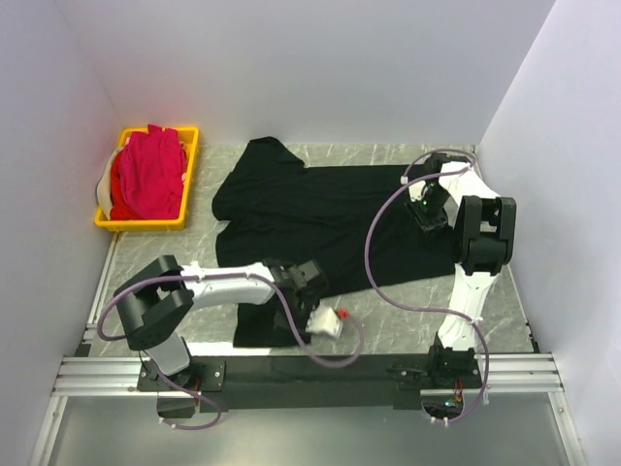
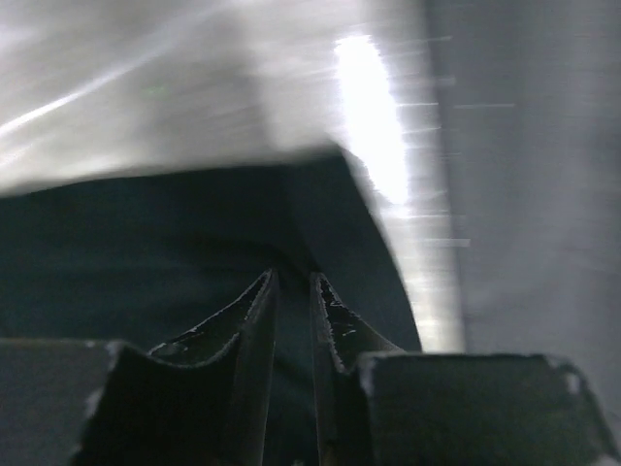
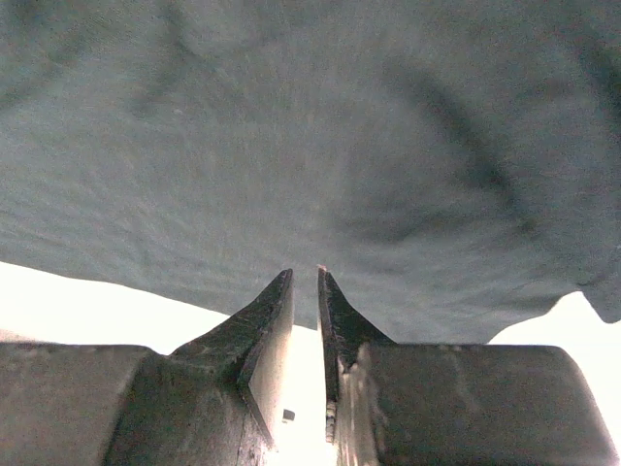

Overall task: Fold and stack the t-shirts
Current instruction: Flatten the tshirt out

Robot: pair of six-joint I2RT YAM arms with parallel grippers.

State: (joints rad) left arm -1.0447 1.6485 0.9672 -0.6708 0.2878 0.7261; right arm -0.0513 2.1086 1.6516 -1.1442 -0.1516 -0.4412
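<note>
The black shirt (image 1: 320,209) lies spread across the middle of the table (image 1: 408,330), collar toward the upper left and hem toward the right, with some wrinkles in it. The pink shirts (image 1: 147,175) sit heaped in the crate (image 1: 146,225) at the upper left, well apart from it. The left gripper (image 2: 293,282) is at the shirt's lower edge, near the bottom centre of the top view. Its fingers (image 2: 254,320) are drawn to a narrow slit with dark cloth between the tips, so it appears to be pinching the fabric. The right gripper (image 3: 305,277) is at the shirt's right edge, its fingers (image 3: 267,311) nearly together above the hem. It has not bitten the cloth yet, and bright table shows through the gap just behind the tips. The main risk is the right side slipping free as the cloth is lifted or carried over, which would leave a skewed fold. If the two arms pull unevenly, the slack could bunch, or the shirt could drag toward the left arm's cable.
</note>
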